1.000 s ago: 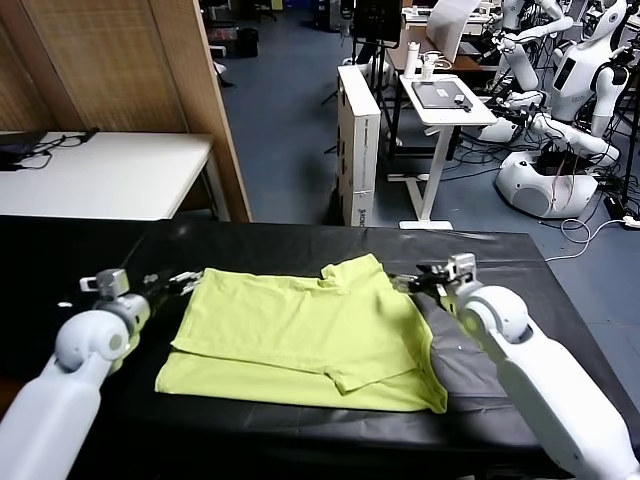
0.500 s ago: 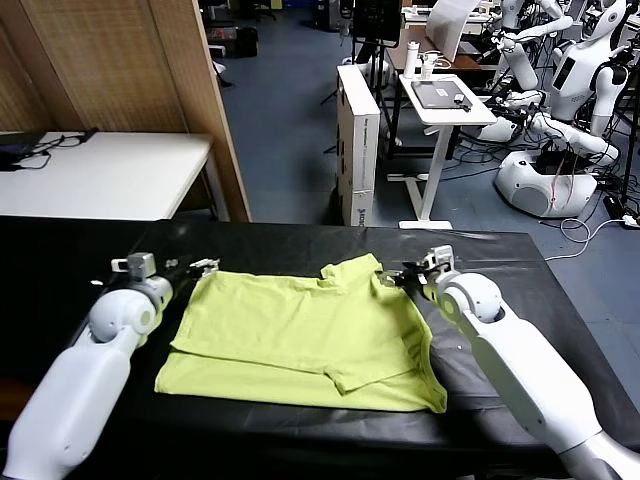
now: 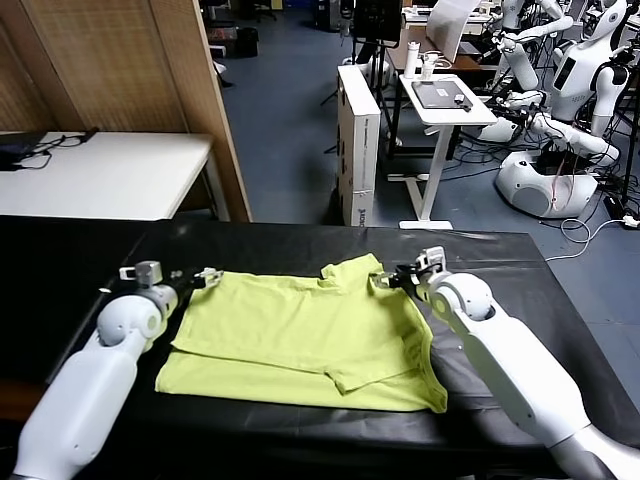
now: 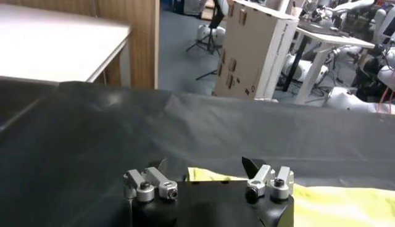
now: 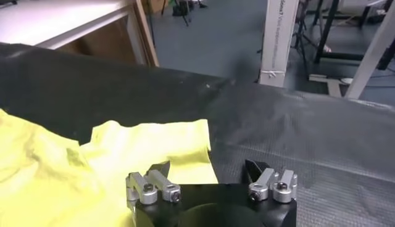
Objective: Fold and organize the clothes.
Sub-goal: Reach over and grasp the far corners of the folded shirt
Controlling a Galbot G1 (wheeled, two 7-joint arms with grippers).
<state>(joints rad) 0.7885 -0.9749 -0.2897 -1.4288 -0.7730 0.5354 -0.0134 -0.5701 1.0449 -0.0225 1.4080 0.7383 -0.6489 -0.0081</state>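
Note:
The lime yellow-green T-shirt (image 3: 305,335) lies partly folded on the black table. My left gripper (image 3: 205,274) is open at the shirt's far left corner; that corner (image 4: 207,176) shows between its jaws in the left wrist view. My right gripper (image 3: 393,278) is open at the far right, beside the turned-up sleeve (image 3: 352,272). In the right wrist view the sleeve's edge (image 5: 160,145) lies under the jaws, one jaw over the cloth, the other over bare table. Neither gripper holds cloth.
The black cloth-covered table (image 3: 500,260) runs left and right of the shirt. A white table (image 3: 100,175) and wooden panel (image 3: 190,90) stand behind left. A cardboard box (image 3: 358,140), a small white desk (image 3: 445,105) and other robots (image 3: 560,120) stand behind.
Both grippers have moved inward to the shirt's far corners: the left rightward to the left corner, the right leftward to the sleeve. The shirt has not moved.

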